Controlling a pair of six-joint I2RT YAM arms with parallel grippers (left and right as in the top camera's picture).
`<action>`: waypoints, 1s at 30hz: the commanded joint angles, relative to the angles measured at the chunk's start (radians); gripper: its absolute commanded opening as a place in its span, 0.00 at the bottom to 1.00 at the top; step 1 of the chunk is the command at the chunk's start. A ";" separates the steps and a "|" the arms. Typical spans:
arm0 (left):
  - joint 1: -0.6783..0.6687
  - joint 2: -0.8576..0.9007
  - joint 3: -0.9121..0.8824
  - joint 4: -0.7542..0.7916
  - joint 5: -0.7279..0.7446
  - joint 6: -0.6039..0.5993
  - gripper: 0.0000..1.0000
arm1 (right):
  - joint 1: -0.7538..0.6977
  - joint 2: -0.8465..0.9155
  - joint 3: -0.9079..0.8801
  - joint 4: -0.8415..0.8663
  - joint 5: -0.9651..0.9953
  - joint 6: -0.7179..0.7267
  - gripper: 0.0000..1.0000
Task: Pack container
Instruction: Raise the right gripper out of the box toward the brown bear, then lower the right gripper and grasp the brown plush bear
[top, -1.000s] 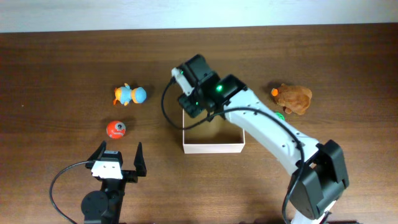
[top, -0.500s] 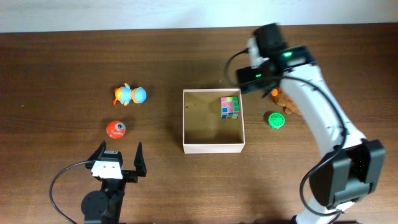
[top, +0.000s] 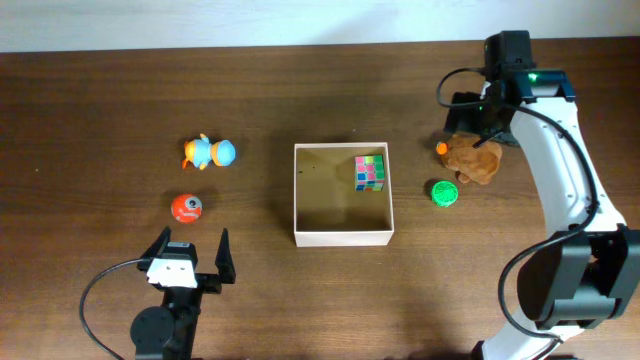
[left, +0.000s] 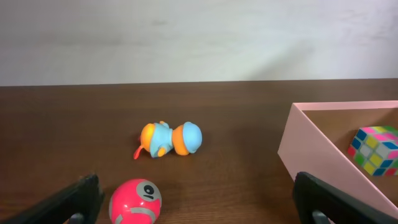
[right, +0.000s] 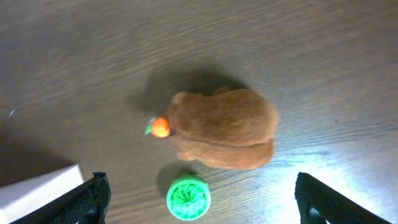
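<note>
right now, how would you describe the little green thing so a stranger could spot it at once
Start at the square container mid-table and look just past its right wall in the overhead view. There, on the wood beside the brown plush toy, lies the green round toy. It is the only green, disc-shaped thing.

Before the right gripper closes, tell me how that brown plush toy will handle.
The brown plush toy looks furry and stuffed, so it will probably squash in a grip. It is likely light for its bulk. Slumped broad on the wooden table, it seems unlikely to roll.
</note>
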 joint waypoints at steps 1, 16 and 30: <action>-0.003 -0.009 -0.006 0.000 -0.007 0.016 0.99 | -0.003 -0.008 -0.023 0.014 0.072 0.076 0.89; -0.003 -0.009 -0.006 0.000 -0.007 0.016 0.99 | -0.061 0.163 -0.044 0.007 0.069 0.116 0.80; -0.003 -0.009 -0.006 0.000 -0.007 0.016 0.99 | -0.062 0.174 -0.127 0.090 0.068 0.111 0.17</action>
